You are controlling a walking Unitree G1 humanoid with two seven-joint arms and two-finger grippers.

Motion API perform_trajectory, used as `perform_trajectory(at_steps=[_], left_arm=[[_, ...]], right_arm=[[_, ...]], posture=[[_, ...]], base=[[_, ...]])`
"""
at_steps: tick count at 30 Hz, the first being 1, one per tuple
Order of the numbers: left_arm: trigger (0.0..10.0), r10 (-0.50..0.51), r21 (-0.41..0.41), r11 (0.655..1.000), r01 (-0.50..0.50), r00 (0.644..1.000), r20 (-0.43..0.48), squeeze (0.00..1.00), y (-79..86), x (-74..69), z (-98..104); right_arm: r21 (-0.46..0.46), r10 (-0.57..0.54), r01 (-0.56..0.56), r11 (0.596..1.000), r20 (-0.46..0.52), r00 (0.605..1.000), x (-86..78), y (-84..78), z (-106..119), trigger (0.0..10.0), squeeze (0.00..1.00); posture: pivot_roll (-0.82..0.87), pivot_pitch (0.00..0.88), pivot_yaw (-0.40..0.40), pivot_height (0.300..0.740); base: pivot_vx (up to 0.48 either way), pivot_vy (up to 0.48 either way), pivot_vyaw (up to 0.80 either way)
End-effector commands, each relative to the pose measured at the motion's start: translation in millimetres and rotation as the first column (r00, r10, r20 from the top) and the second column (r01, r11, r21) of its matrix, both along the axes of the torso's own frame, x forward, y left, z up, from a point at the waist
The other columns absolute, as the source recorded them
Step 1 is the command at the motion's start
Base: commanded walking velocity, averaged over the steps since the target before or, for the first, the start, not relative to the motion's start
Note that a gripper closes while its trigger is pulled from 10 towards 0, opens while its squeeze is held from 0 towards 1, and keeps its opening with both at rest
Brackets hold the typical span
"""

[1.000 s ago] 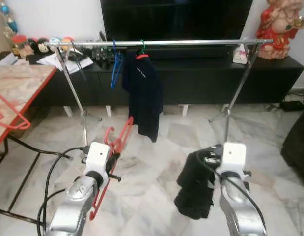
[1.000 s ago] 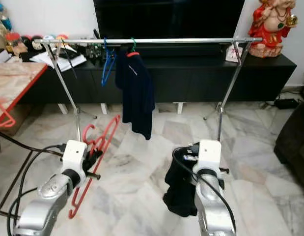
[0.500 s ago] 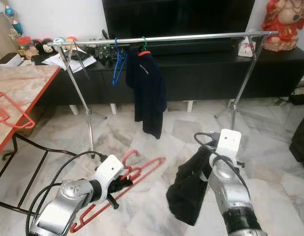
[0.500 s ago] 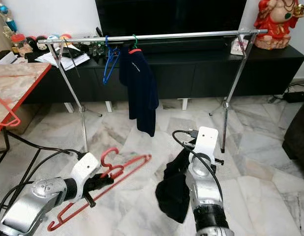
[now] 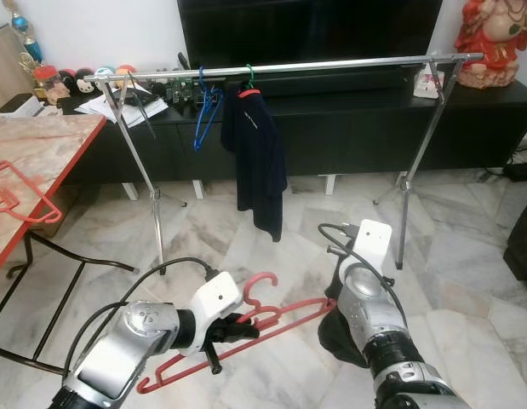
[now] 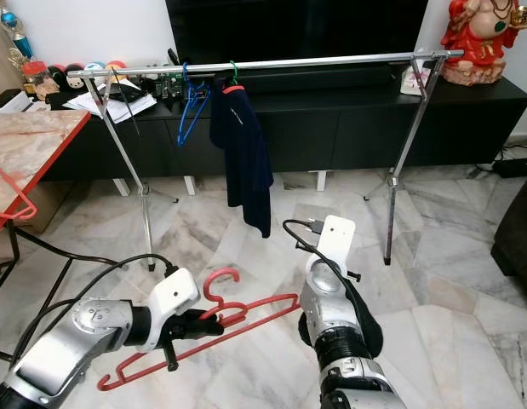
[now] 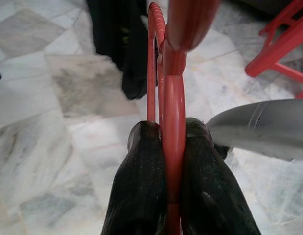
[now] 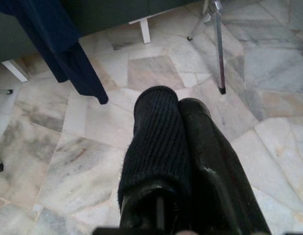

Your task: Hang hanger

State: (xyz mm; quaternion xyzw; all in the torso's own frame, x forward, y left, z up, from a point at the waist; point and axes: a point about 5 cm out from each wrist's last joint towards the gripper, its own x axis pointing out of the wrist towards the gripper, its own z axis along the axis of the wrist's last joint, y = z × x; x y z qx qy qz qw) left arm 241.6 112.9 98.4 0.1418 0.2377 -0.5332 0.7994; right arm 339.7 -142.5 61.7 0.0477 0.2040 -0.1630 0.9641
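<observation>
Left wrist view: left tool (image 7: 172, 147) w/ red hanger (image 7: 174, 98) clamped.

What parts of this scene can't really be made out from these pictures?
- The black garment: in the eye views the right arm covers most of it, so its kind is unclear.
- Right gripper: in its wrist view knit cloth wraps one finger.
- Small items on the black cabinet: too small to identify.
</observation>
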Motion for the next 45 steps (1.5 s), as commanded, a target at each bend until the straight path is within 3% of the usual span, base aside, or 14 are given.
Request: perform_trajectory(at_steps=[1, 8, 16, 25, 40, 45], left_arm=[[10.0, -0.01, 0.008, 1.0, 0.01, 1.0, -0.007, 0.0, -1.2, 0.7, -0.7], [10.0, -0.012, -0.019, 1.0, 0.012, 1.0, -0.004, 0.0, -17.6, 1.3, -4.8], [10.0, 0.1, 0.005, 0.995, -0.1, 0.994, 0.054, 0.0, -25.7, 14.3, -11.3], [10.0, 0.106, 0.025, 0.994, -0.108, 0.993, 0.059, 0.0, -26.9, 14.7, -14.1], [10.0, 0.147, -0.002, 0.989, -0.148, 0.984, 0.105, 0.0, -51.7, 30.5, -10.9], [10.0, 0.228, 0.017, 0.973, -0.231, 0.967, 0.115, 0.0, -54.7, 37.4, -16.9]], right_arm=[[0.011, 0.025, -0.025, 1.0, 0.03, 0.999, 5.1, 8.5, 6.5, 10.0, 0.0], [0.016, 0.022, -0.023, 1.0, 0.03, 0.999, 6.7, 8.8, 3.5, 10.0, 0.0], [0.029, 0.009, -0.011, 1.0, 0.054, 0.998, 10.7, 6.9, 8.7, 10.0, 0.0], [0.05, 0.015, -0.018, 0.999, 0.053, 0.998, 10.8, 9.3, 7.6, 10.0, 0.0], [0.089, 0.013, -0.018, 0.996, 0.06, 0.998, 10.6, 13.0, 8.9, 10.0, 0.0], [0.094, 0.0, -0.007, 0.996, 0.068, 0.998, 12.2, 11.3, 12.1, 10.0, 0.0]], posture=[[-0.06, 0.0, 0.057, 0.74], [-0.06, 0.0, 0.049, 0.74], [-0.08, 0.0, 0.042, 0.74], [-0.07, 0.0, 0.034, 0.74], [-0.09, 0.0, 0.027, 0.74], [-0.09, 0.0, 0.021, 0.74]], base=[[0.0, 0.0, 0.0], [0.0, 0.0, 0.0], [0.0, 0.0, 0.0], [0.0, 0.0, 0.0], [0.0, 0.0, 0.0], [0.0, 0.0, 0.0]])
